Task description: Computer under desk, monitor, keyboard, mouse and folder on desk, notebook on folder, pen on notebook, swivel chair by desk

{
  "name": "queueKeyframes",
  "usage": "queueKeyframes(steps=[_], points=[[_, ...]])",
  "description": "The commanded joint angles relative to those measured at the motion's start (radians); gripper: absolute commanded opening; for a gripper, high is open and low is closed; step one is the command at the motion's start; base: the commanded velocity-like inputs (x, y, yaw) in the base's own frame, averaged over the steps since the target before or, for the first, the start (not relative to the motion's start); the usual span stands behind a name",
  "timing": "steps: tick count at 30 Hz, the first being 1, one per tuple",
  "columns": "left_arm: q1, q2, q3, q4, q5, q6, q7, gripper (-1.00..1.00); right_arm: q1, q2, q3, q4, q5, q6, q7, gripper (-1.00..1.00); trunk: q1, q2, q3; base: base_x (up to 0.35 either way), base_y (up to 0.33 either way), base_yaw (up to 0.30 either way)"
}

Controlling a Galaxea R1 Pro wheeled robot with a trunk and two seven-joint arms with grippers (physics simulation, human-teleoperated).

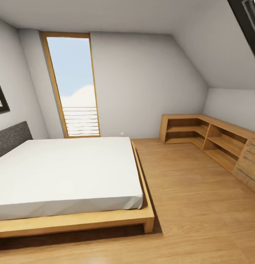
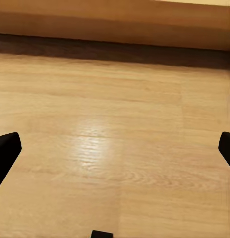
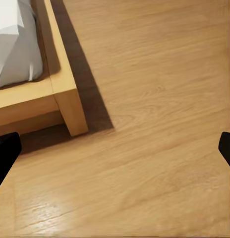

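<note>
- The bedroom [image 1: 142,84] is in front of the robot: grey walls, a sloped ceiling on the right, and a plank floor [image 1: 193,205] running from near to far.
- The bed [image 1: 65,176] takes up the left half of the head view, with a white mattress on a wood frame and a grey headboard [image 1: 12,138] at the far left. Its near right corner post [image 3: 70,106] also shows in the right wrist view.
- A tall window [image 1: 73,86] stands in the far wall, left of centre.
- Low wooden shelves [image 1: 211,137] run along the right wall and turn the far right corner; these are open cabinets, not the desk.
- A dark picture frame [image 1: 0,99] hangs on the left wall, cut by the edge.
- The left gripper [image 2: 115,148] hangs over bare floor near a wooden base; its fingers [image 2: 6,151] are spread wide and hold nothing.
- The right gripper [image 3: 115,148] is over the floor beside the bed corner; its fingers [image 3: 6,151] are likewise wide apart and empty.
- Progress, as I judge it: the robot is in the right room, but none of the desk, computer, monitor, keyboard, mouse, folder, notebook, pen or chair lies ahead. Nothing shows any placement as done, so finding the desk comes first.
</note>
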Motion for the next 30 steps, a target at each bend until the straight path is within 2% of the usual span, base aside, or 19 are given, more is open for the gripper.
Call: queueKeyframes(steps=[1,30], points=[[0.000,0.000,-0.005,0.000,0.008,-0.003,-0.001,1.00,-0.001,0.000,-0.001,0.001,-0.001,0.000,0.000,1.00,0.000,-0.001,-0.001,0.000,0.000,-0.284],[0.000,0.001,-0.005,0.000,0.008,-0.003,-0.001,1.00,-0.001,-0.006,-0.005,-0.002,-0.006,0.000,0.000,1.00,0.000,-0.001,0.005,0.000,0.000,-0.282]])
